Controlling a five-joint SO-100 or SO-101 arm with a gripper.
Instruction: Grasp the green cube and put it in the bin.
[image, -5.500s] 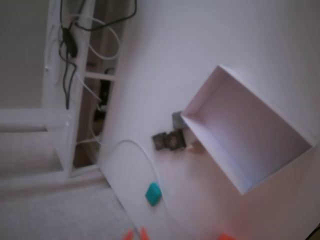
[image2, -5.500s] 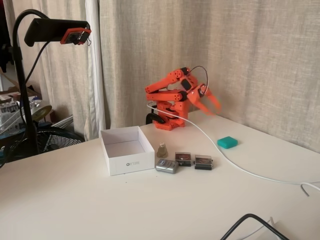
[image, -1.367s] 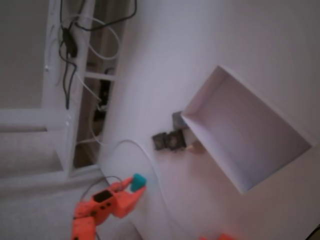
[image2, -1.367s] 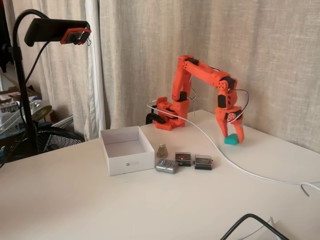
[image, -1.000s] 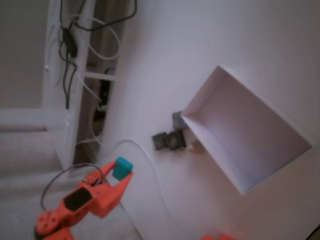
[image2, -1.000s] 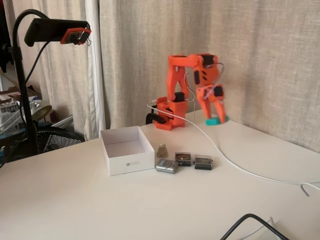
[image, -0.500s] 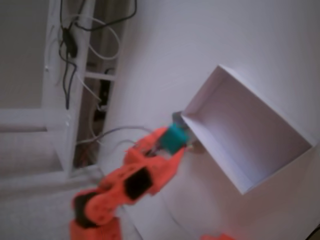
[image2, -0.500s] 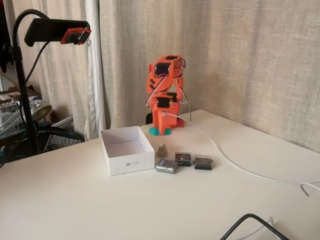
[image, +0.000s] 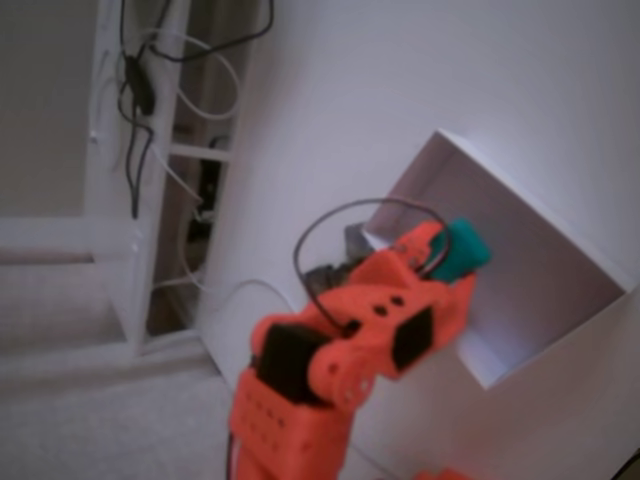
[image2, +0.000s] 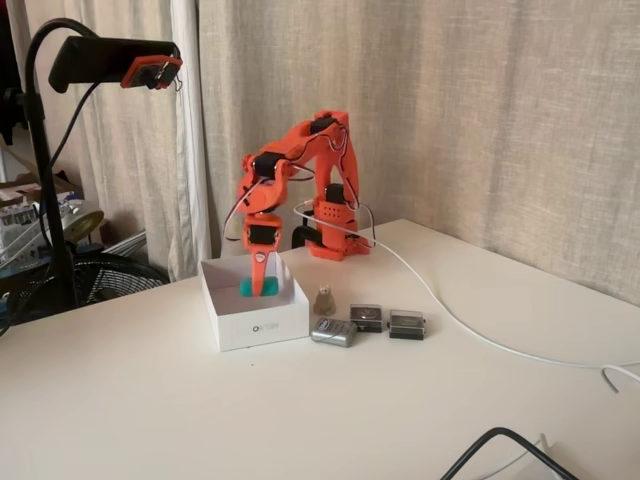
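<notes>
Green cube (image2: 258, 288) is pinched in the hand (image2: 259, 290), and the hand is down inside the bin (image2: 262, 329), so the cube sits just left of center in that fixed view, below the rim line of the box. Can't really tell whether it's touching the bin floor or hanging a bit above it. In the other fixed view, which is soft and looks down at an angle, the cube (image: 460, 250) shows up right of center, poking out past the orange fingers over the open inside of the bin (image: 560, 240), with the hand (image: 450, 258) clamped on it.

The orange arm (image2: 315, 170) arches up from its base at the back of the bench (image2: 300, 410) and folds down to the left into the box. In the angled view the arm (image: 340, 370) fills the lower middle of the frame, big and blurry, with a dark wire looping above it.

Other stuff on the bench, just right of the bin near the middle of the frame: a small tan cone-ish thing (image2: 323, 300), a silver-grey gadget (image2: 333, 332) and two little dark boxy pieces (image2: 388, 322) side by side. A white cable (image2: 460, 325) runs from the arm base off toward the lower right, and a black cable (image2: 500, 445) curls in at the bottom edge. Upper left there's a camera on a gooseneck stand (image2: 110, 60), and beige curtains (image2: 480, 120) fill the background.
</notes>
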